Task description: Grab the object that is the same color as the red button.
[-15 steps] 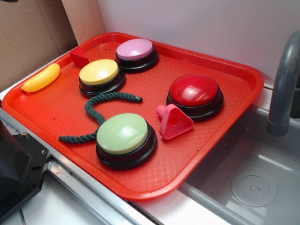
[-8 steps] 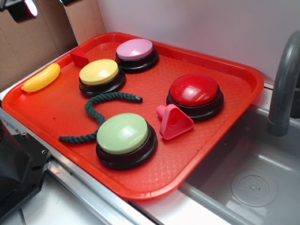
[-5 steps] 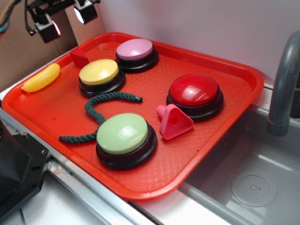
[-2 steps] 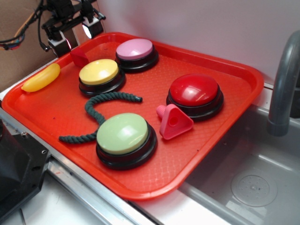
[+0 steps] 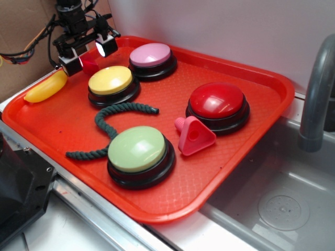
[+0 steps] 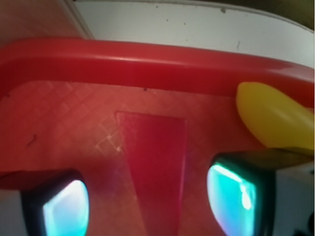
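A: How do the jaws stand?
B: Wide apart, one on each side of the wedge [image 6: 155, 167], gripper [image 5: 86, 52] low over it.
A: Where does the wedge lie?
B: In the tray's [image 5: 246, 157] far left corner, beside the banana [image 5: 44, 87]. The red button [image 5: 217, 102] sits well apart.

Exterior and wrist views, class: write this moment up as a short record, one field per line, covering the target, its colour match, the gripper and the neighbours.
target: small red wedge-shaped plastic block, lying on the red plastic tray near its far-left corner
colour match: large glossy red dome button on a black base
gripper: gripper open, a finger on each side of the block, not closed on it
nearest neighbour: yellow plastic banana at the tray rim
other items: yellow dome button, pink dome button
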